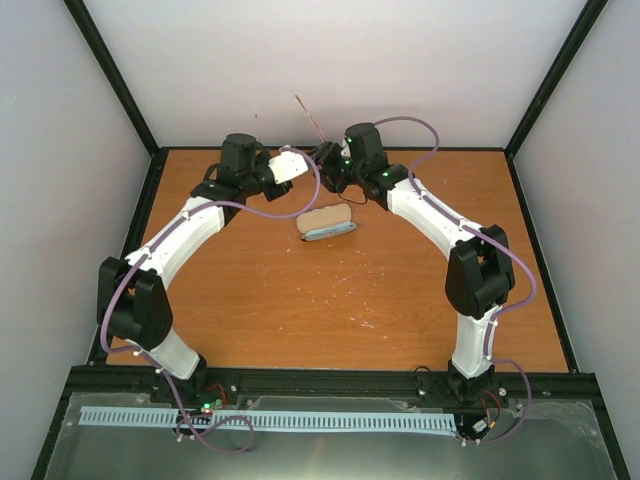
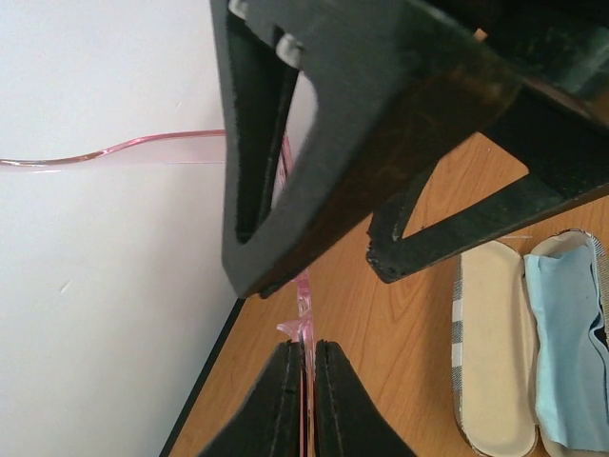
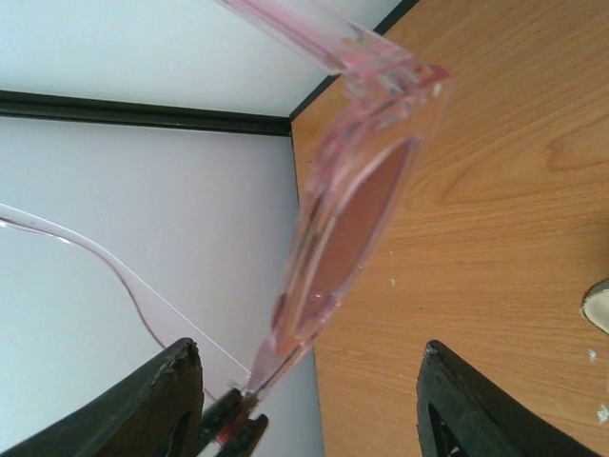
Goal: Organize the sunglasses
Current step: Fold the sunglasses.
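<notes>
The sunglasses have a translucent pink frame and are held in the air near the back wall. One temple arm sticks up in the top view. My left gripper is shut on the thin edge of the frame, and its tips show in the right wrist view. My right gripper is open, its fingers on either side of the lens without touching it. In the top view both grippers meet above the table's back middle.
The tan oval case lies open on the wooden table just in front of the grippers. Its pale blue cloth rests in one half. The case's edge shows in the right wrist view. The back wall is close behind.
</notes>
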You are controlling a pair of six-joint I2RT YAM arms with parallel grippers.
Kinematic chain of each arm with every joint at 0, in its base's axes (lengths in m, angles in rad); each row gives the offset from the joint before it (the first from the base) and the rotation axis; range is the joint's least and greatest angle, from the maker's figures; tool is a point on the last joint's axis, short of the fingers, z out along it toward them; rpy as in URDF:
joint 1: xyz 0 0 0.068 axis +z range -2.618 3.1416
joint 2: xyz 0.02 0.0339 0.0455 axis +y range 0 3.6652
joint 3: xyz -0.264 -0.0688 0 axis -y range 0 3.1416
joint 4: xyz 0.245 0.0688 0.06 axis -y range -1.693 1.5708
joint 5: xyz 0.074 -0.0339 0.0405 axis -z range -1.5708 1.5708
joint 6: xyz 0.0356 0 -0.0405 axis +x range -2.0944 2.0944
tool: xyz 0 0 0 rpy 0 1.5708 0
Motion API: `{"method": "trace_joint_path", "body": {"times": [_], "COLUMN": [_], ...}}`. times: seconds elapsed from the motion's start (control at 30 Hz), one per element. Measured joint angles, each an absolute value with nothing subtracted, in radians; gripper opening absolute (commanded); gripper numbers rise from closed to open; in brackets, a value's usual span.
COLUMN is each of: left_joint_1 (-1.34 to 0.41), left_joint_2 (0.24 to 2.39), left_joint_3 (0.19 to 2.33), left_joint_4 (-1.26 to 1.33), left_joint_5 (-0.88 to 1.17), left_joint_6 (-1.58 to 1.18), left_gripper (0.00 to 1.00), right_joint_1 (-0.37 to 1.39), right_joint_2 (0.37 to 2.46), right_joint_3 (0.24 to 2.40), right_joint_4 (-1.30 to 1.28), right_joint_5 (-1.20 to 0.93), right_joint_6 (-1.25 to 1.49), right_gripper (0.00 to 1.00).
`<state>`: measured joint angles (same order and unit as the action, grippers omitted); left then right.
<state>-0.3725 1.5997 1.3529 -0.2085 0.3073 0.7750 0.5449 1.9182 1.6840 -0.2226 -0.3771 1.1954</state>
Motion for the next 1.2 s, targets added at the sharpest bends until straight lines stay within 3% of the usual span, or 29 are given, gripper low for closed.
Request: {"method": "trace_joint_path", "body": {"times": [0.3,0.53,0.63,0.7,0.73,0.77,1.1,1.2], "left_joint_1": [-0.396,-0.402,-0.405,-0.41,-0.412,-0.413,-0.415,-0.413], "left_joint_2": [1.6,1.6,1.6,1.6,1.599,1.595,1.489,1.407], "left_joint_3": [1.353,1.353,1.353,1.351,1.351,1.351,1.328,1.31], "left_joint_4": [-0.206,-0.205,-0.204,-0.202,-0.193,-0.183,-0.12,-0.121], "left_joint_5": [0.321,0.318,0.318,0.322,0.323,0.325,0.377,0.431], "left_joint_6": [0.768,0.768,0.767,0.763,0.763,0.758,0.694,0.655], "left_gripper": [0.0,0.02,0.29,0.66,0.93,0.99,0.99,0.94], "right_joint_1": [0.545,0.546,0.545,0.546,0.546,0.546,0.507,0.443], "right_joint_2": [1.979,2.019,2.019,2.019,2.019,2.019,2.009,1.988], "right_joint_3": [1.715,1.784,1.802,1.811,1.811,1.811,1.792,1.758], "right_joint_4": [-0.187,-0.212,-0.217,-0.218,-0.222,-0.229,-0.307,-0.348], "right_joint_5": [-0.392,-0.395,-0.389,-0.382,-0.376,-0.371,-0.384,-0.446], "right_joint_6": [1.239,1.262,1.276,1.263,1.256,1.251,1.148,1.064], "right_gripper": [0.39,0.14,0.05,0.03,0.03,0.03,0.03,0.03]}}
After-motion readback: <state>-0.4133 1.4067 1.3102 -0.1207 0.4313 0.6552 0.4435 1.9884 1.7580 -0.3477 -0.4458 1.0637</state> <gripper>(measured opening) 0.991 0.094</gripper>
